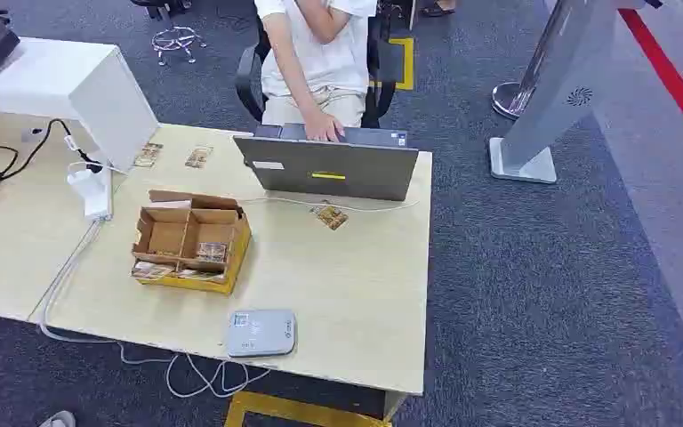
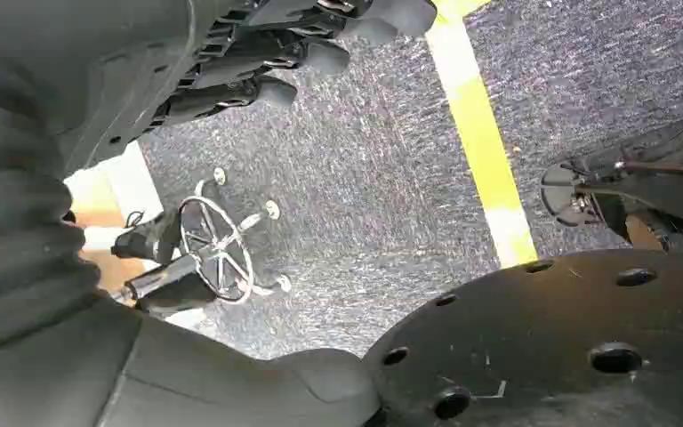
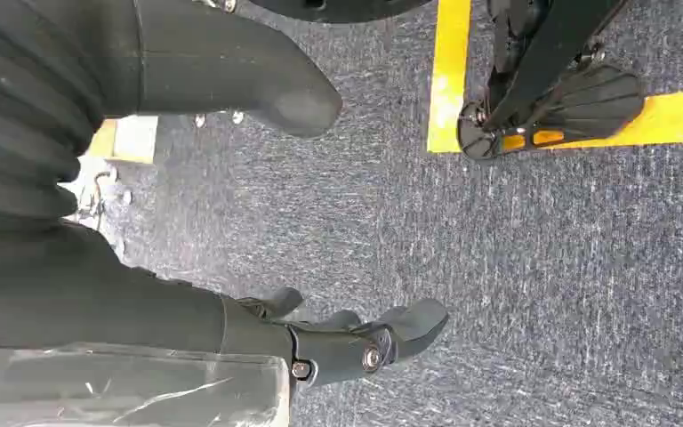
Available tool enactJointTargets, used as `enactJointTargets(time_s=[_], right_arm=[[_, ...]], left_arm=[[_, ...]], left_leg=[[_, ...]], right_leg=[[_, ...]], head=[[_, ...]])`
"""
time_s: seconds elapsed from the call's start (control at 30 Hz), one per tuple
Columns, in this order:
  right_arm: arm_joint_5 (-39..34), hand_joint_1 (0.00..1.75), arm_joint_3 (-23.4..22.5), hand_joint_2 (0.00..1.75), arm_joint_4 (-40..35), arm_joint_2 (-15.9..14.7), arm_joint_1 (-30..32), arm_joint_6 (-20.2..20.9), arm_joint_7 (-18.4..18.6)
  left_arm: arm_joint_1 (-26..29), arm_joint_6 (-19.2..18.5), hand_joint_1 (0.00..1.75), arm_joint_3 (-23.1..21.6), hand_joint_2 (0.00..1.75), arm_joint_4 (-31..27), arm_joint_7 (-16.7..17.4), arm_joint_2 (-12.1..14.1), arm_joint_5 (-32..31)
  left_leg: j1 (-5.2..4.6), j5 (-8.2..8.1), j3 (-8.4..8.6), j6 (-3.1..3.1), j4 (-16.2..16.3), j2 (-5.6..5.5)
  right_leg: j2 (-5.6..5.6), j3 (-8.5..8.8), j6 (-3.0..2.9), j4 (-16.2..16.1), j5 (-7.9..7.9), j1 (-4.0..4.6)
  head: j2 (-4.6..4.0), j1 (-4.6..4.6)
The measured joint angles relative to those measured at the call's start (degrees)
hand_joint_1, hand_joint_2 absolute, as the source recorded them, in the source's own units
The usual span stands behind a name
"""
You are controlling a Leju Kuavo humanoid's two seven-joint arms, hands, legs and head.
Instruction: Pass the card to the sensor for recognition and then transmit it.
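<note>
Head view: grey sensor (image 1: 261, 333) at lower centre, near the table's (image 1: 356, 294) front edge; cardboard box (image 1: 192, 240) of cards (image 1: 211, 252) left of centre; loose card (image 1: 331, 216) below the laptop (image 1: 333, 165); left hand (image 2: 231, 62) and right hand (image 3: 231, 267) hang empty over carpet, fingers apart.

Left hand (image 2: 258, 53), right hand (image 3: 258, 213) empty, fingers apart

Head view overlooks table (image 1: 356, 294); both wrist views face carpet (image 2: 365, 169)
</note>
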Motion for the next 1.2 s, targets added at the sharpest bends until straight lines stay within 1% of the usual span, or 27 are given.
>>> enactJointTargets(time_s=[0.13, 0.17, 0.37, 0.67, 1.1, 1.13, 1.2], right_arm=[[0.0, 0.00, 0.1, 1.75, 0.0, 0.0, -0.2, 0.0, 0.0], [0.2, 0.00, 0.6, 1.75, -0.1, 0.0, -0.4, 0.0, 0.0], [2.0, 0.00, 4.8, 1.75, -0.7, 0.6, -3.3, 0.0, 1.6], [4.1, 0.00, 11.6, 1.75, -0.8, 3.3, -8.9, 0.0, 4.6], [6.2, 0.00, 21.2, 1.75, -0.7, 7.8, -17.3, 0.0, 8.7], [6.4, 0.00, 22.0, 0.00, -0.5, 8.3, -18.0, 0.0, 8.9], [6.7, 0.00, 23.8, 0.00, -0.4, 9.1, -19.5, 0.0, 9.7]], left_arm=[[0.0, 0.0, 0.00, 0.0, 1.75, 0.0, 0.0, 0.0, 0.0], [-0.2, 0.0, 0.00, 0.6, 1.75, 0.0, 0.0, 0.0, -0.1], [-1.3, 1.1, 0.00, 8.4, 1.75, 0.0, -1.0, -0.5, -1.2], [-4.0, 2.9, 0.00, 24.2, 1.75, 0.7, -2.9, -1.6, -2.9], [-8.0, 4.7, 0.00, 48.6, 1.75, 3.7, -6.5, -4.0, -5.0], [-8.4, 4.9, 0.00, 50.6, 1.75, 4.0, -6.8, -4.0, -5.2], [-9.2, 5.2, 0.00, 55.2, 1.75, 4.7, -7.6, -4.5, -5.6]], left_leg=[[0.00, 0.00, -0.01, 0.00, 0.0, -0.01], [0.00, 0.00, -0.01, 0.00, 0.0, -0.01], [0.01, 0.08, 0.00, 0.03, 0.0, -0.01], [0.01, 0.18, -0.01, 0.02, 0.0, -0.03], [0.01, 0.21, -0.01, 0.01, 0.0, -0.06], [0.01, 0.21, -0.01, 0.01, 0.0, -0.06], [0.01, 0.22, -0.01, 0.01, 0.0, -0.07]], right_leg=[[-0.01, 0.01, 0.00, 0.0, 0.00, 0.00], [-0.01, 0.02, 0.00, 0.0, 0.00, 0.00], [-0.04, 0.02, 0.01, 0.0, 0.01, 0.01], [-0.06, 0.02, -0.01, 0.1, 0.04, 0.03], [-0.07, 0.02, 0.00, 0.1, 0.07, 0.03], [-0.07, 0.02, 0.00, 0.1, 0.07, 0.03], [-0.07, 0.02, -0.01, 0.1, 0.08, 0.03]], head=[[0.00, 0.00], [0.00, 0.00], [0.00, 0.00], [0.00, 0.00], [0.00, -0.04], [0.00, -0.04], [0.00, -0.02]])
